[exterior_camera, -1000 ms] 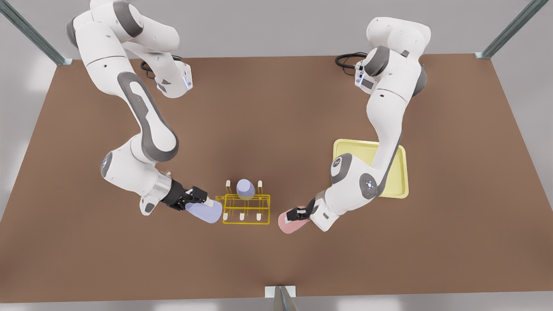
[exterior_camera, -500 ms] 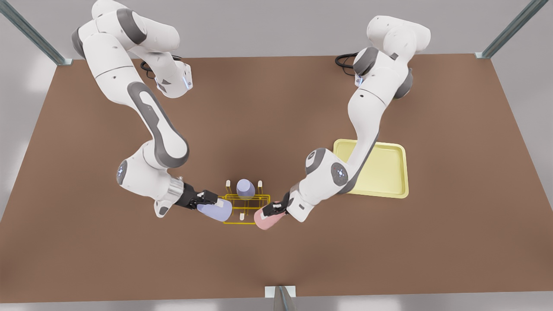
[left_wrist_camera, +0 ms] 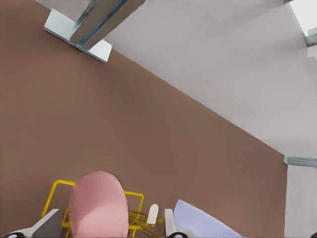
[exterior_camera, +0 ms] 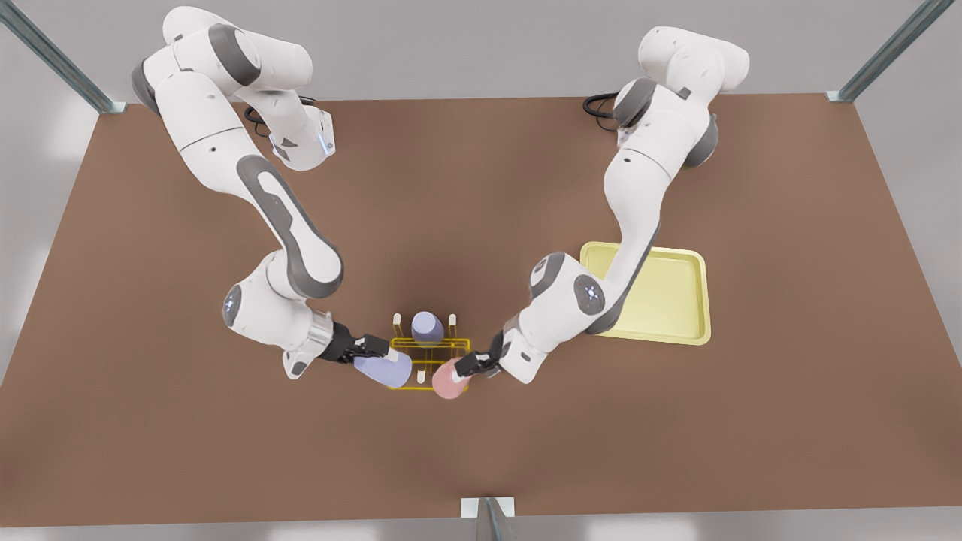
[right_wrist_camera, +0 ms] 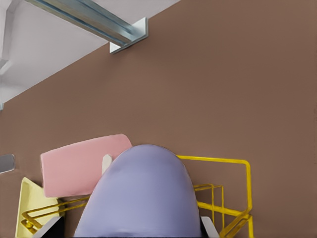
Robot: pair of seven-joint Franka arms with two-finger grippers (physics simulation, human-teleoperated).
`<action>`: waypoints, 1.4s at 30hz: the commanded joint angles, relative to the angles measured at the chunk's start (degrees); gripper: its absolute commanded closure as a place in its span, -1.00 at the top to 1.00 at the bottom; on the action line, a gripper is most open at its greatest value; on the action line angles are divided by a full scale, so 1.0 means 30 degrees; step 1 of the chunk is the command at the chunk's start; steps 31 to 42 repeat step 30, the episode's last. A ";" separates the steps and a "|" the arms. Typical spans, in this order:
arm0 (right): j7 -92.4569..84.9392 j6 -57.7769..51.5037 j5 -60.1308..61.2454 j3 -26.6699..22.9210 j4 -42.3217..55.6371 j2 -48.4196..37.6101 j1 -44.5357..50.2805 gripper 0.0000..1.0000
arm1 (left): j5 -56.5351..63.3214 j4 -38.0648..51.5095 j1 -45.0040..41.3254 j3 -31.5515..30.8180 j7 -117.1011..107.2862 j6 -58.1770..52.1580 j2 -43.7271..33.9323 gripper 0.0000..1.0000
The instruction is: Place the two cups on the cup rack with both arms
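Cups are what I have in both grippers. The left gripper [exterior_camera: 467, 367], on the arm at the front view's right, is clenched on the salmon-pink tapered handleless cup [exterior_camera: 449, 382]; in the left wrist view I see that pink cup [left_wrist_camera: 98, 204] between its pale fingertips [left_wrist_camera: 48, 224], over the front edge of the bright-yellow thin-wire cup rack [left_wrist_camera: 134, 214]. The right gripper [exterior_camera: 373, 349], on the arm at the front view's left, is grasping the pale lavender-blue tapered cup [exterior_camera: 384, 369], which lies tilted with its open end toward the rack [exterior_camera: 428, 353]; in the right wrist view the lavender cup [right_wrist_camera: 141, 196] sits large between the fingers, with the yellow wire frame [right_wrist_camera: 233, 198] beneath it and the pink cup [right_wrist_camera: 79, 163] just beyond.

From the front I see both held cups at the near side of the rack, close together but apart, each overlapping the frame's front corners. I cannot tell whether either one touches a white-tipped peg [exterior_camera: 452, 323]. A second lavender-blue cup [exterior_camera: 427, 327] stands inverted at the rack's far row, between two pegs. The flat pale-yellow tray with rounded corners [exterior_camera: 684, 300] lies on the brown table [exterior_camera: 481, 195], well apart from the rack, partly behind the left arm.
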 commanded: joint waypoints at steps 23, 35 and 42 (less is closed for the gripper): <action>0.2986 -1.7678 -1.5598 -0.5179 0.1729 -0.8999 -0.1762 1.00 | 0.5175 -1.2677 0.9339 -0.0404 1.3038 -2.0024 -1.5338 1.00; 0.3044 -1.8674 -1.4807 -0.5237 0.0322 -1.2223 -0.1792 1.00 | 0.5234 -1.2648 0.9163 -0.0404 1.1544 -2.0199 -1.5191 1.00; 0.3044 -1.8674 -1.4807 -0.5237 0.0322 -1.2223 -0.1792 1.00 | 0.5234 -1.2648 0.9163 -0.0404 1.1544 -2.0199 -1.5191 1.00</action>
